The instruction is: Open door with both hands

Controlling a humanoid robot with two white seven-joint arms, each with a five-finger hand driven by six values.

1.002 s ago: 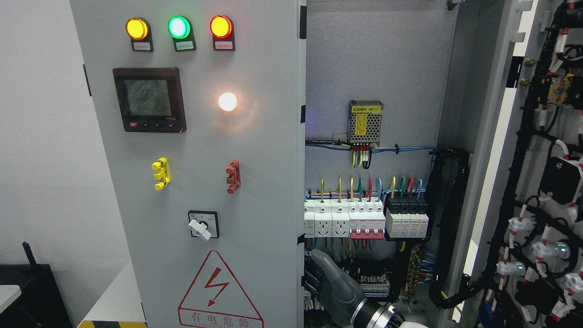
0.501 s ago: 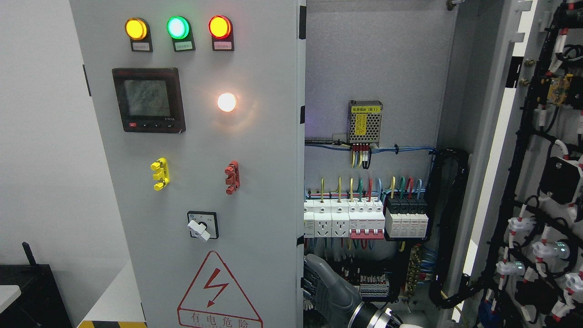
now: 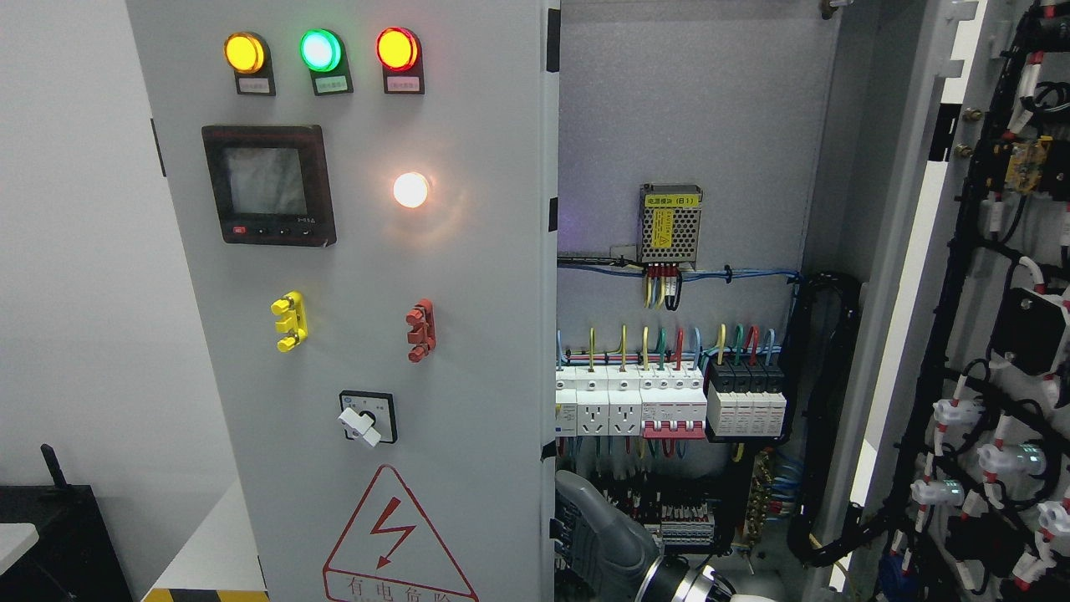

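At door (image 3: 376,334) edge, right hand (image 3: 598,531); door upright.

The cabinet (image 3: 685,109) stood open on the right, its back panel carrying a mesh power supply (image 3: 670,224) above a row of breakers (image 3: 669,405). Its left door (image 3: 468,334) bore three lamps (image 3: 319,50), a meter (image 3: 267,184), a rotary switch (image 3: 366,416) and a warning triangle (image 3: 393,543).
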